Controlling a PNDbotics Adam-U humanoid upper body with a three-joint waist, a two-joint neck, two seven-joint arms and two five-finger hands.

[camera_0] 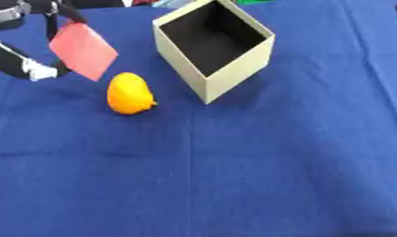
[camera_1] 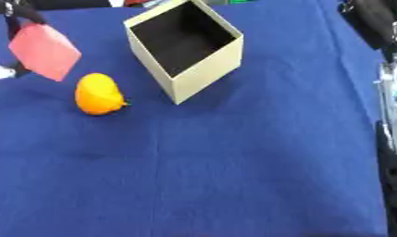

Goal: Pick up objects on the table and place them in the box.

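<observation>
A solid pink block hangs tilted above the blue cloth at the upper left. My left hand point(camera_0: 54, 10) is shut on it, pinching opposite sides near its left end with dark fingers. Just below and right of it, an orange-yellow rounded fruit point(camera_0: 129, 94) lies on the cloth. To the fruit's right an open beige box point(camera_0: 233, 79) stands turned corner-on, its dark inside showing nothing in it. Black and silver parts of my right hand or arm point(camera_1: 393, 139) run along the right edge of the right eye view; its shape is not clear.
A blue cloth point(camera_0: 233, 176) covers the table, and its near half stretches out flat. Dark and coloured items sit along the far edge, beyond the box.
</observation>
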